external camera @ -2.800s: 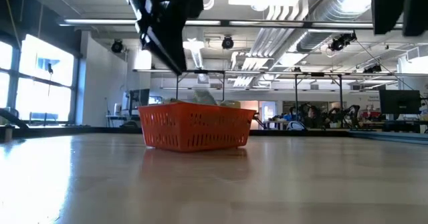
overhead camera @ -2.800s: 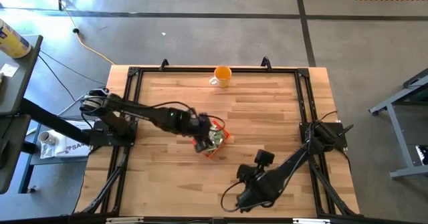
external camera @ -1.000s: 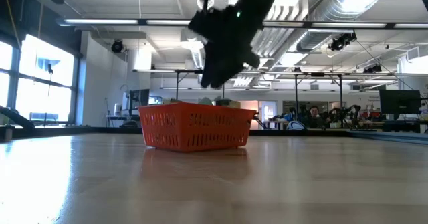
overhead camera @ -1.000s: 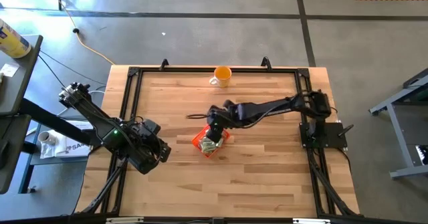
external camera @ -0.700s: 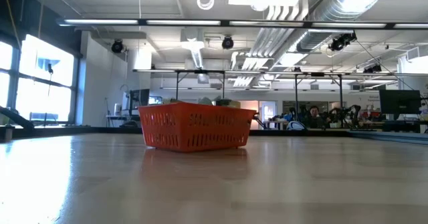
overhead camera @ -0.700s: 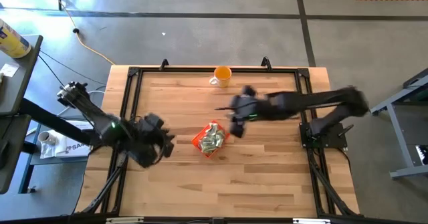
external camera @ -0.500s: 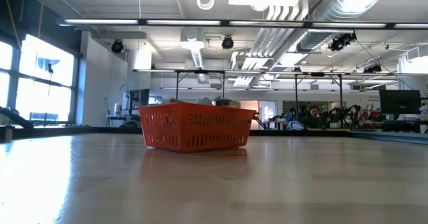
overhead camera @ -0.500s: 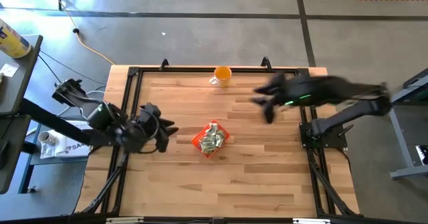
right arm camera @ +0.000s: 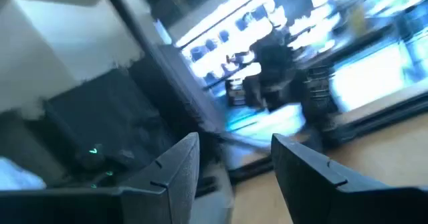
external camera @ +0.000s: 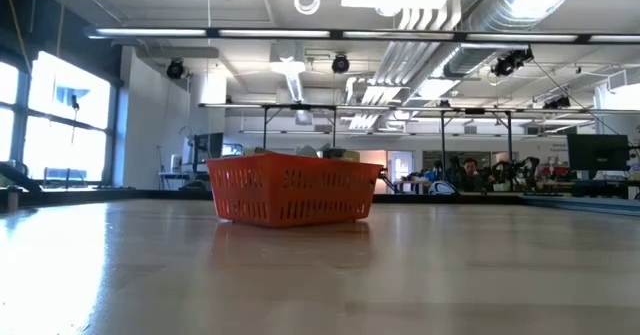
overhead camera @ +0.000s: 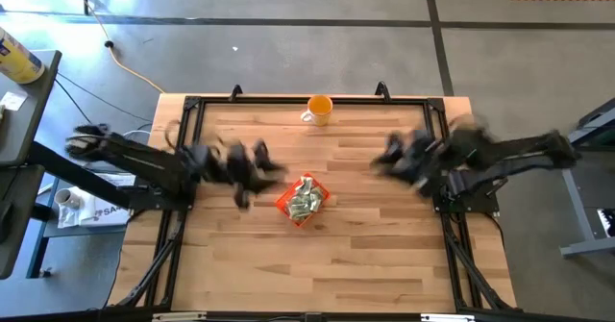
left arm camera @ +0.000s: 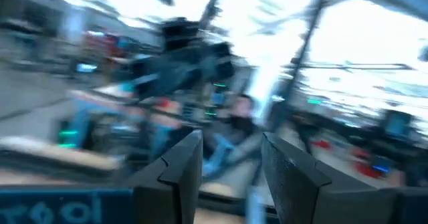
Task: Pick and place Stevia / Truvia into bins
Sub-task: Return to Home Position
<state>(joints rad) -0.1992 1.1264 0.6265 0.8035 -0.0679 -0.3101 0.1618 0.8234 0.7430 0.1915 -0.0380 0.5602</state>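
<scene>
We judge the Stevia sachets (overhead camera: 306,203) in the orange tray (overhead camera: 285,208) light, limp and slippery, best pinched edgewise; the left end effector (left arm camera: 232,144), at the tray's nine o'clock, and the right end effector (right arm camera: 235,144), at three o'clock, are spread and empty.

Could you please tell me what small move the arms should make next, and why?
Probably draw both arms back to their own sides and park them: the sachets in view lie in the orange tray, and the left end effector and right end effector are both open, with nothing between their fingers.
</scene>
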